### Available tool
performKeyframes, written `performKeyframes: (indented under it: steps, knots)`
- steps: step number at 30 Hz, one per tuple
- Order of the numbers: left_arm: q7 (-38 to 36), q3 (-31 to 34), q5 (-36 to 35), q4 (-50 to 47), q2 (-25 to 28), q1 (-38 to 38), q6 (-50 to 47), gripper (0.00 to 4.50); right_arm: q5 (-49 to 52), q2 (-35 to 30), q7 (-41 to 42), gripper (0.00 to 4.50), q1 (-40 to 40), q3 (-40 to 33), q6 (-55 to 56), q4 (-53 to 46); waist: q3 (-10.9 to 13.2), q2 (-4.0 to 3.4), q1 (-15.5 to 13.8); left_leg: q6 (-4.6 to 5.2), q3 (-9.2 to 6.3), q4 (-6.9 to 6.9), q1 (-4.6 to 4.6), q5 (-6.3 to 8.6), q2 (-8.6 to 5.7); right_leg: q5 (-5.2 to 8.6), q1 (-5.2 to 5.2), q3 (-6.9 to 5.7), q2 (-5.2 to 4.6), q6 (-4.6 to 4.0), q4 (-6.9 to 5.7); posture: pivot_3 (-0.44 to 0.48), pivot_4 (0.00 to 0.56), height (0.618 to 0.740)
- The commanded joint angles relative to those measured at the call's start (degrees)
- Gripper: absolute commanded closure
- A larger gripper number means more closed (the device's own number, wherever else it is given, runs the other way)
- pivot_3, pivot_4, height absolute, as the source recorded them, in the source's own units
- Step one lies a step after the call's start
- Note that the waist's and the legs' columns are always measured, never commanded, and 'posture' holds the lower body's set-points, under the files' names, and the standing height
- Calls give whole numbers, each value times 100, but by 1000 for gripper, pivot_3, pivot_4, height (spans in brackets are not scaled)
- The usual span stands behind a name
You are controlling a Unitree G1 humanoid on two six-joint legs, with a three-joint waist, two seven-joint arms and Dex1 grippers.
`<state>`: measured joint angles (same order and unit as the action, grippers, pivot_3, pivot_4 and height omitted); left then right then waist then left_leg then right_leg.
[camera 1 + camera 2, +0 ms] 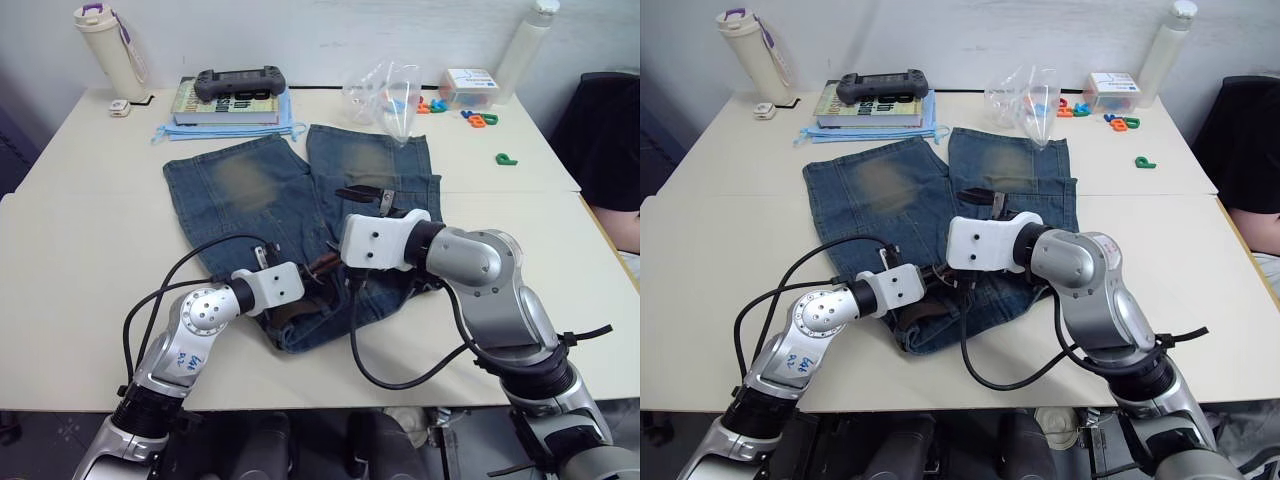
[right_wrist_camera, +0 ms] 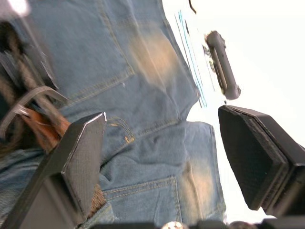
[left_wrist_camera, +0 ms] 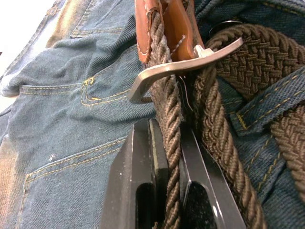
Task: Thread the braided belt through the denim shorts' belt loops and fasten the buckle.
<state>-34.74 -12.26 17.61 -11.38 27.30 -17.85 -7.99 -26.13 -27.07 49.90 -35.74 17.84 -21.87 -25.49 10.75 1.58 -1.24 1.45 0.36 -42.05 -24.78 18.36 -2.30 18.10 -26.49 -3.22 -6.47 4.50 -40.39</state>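
- Our left hand [image 3: 167,157] has its two black fingers pinched on the braided belt [image 3: 167,109], the woven strap running straight up between them.
- Just beyond those fingertips, toward 12 o'clock in the left wrist view, sits the buckle [image 3: 183,69], its dull metal frame lying across the strap and its tan leather tab rising above it.
- At 3 o'clock of the grip, another run of the belt curves under one of the belt loops [image 3: 267,107], a narrow blue strip stitched with yellow thread.
- Our right hand [image 2: 162,157] is spread wide and holds nothing; it hangs over the denim shorts [image 1: 300,210], with the buckle off toward 9 o'clock in its own wrist view.
- From the head camera, both hands meet over the waistband, at the 6 o'clock edge of the shorts, nearest us on the desk [image 1: 90,230].
- We judge the belt light and floppy: the braid should grip well but sag and twist when pushed, so we'd hold it close to the stiffer leather end.
- The buckle looks rigid, a good thing for the free right hand to steady.
- The denim is soft and may bunch up, so a loop could fold flat as the strap drags through it.
- Further out, at 11 o'clock, a game controller [image 1: 240,82] rests on a book [image 1: 225,108], well apart from our work.
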Motion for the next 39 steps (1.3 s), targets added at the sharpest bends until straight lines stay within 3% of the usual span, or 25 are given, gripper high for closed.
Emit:
performKeyframes:
  steps: [1, 21, 31, 35, 39]
  knots:
    - [-19, -60, -58, -46, 1, -1, 31, 4500, -158, -131, -194, 475, 110, 104, 246, -27, 0, 0, -2, 0, 0, 0, -1, 0, 0, 0, 0, 0, 0, 0, 0, 0, 150, 667]
    - [-30, -80, -60, -57, 10, -61, 89, 4500, -630, -284, -397, 475, 704, 624, 756, 192, 0, 0, -7, 1, 0, -1, -2, 0, 0, 0, 0, -3, 0, 1, -2, 0, 150, 667]
    - [-65, -283, 130, 42, 231, -50, 743, 4500, -847, -73, -412, 475, 621, 800, 796, 335, -1, -1, 1, 1, 0, -1, 1, 0, 1, 0, 0, -2, 1, 1, -4, 0, 150, 667]
    - [-48, -301, 171, 87, 232, -94, 814, 4500, -906, -85, -365, 1587, 650, 844, 857, 307, 0, -1, -3, 1, 0, -1, 0, 0, 0, 0, 0, -2, 1, 1, -4, 0, 150, 667]
    - [-18, -331, 187, 146, 179, -170, 853, 4500, -967, -73, -337, 3529, 700, 911, 859, 222, 0, 0, -6, 2, 0, -2, -2, 0, -1, 0, 0, -4, 1, 1, -3, 0, 150, 667]
